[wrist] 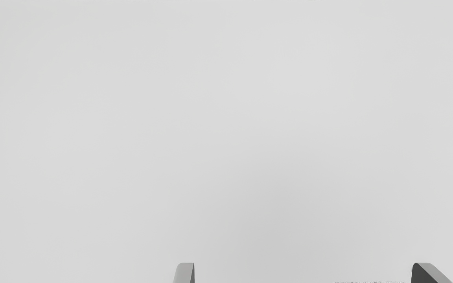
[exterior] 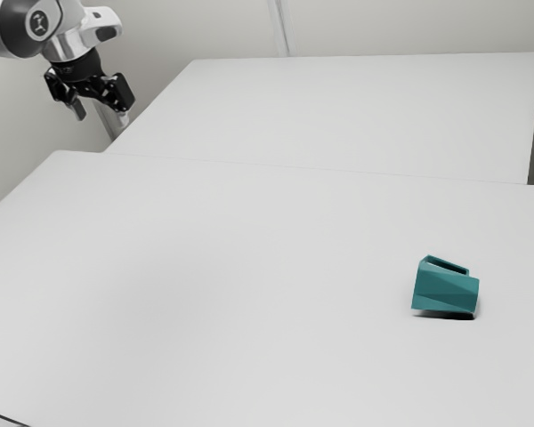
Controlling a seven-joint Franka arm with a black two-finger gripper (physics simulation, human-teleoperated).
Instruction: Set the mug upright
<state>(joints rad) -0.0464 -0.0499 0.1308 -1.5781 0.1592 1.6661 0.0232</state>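
Note:
My gripper [exterior: 101, 117] hangs at the exterior view's upper left, high and far from the mug. In the wrist view the gripper [wrist: 303, 273] is open, its two fingertips wide apart with nothing between them. The teal, faceted mug [exterior: 446, 290] lies on its side on the white table toward the exterior view's right. Its handle [exterior: 448, 265] is on the upper side, and a dark shadow runs beneath the body.
The white table [exterior: 222, 267] stretches across the foreground. Behind it a second white surface [exterior: 365, 111] adjoins along a thin seam. A thin dark line [exterior: 4, 418] crosses the exterior view's lower left corner.

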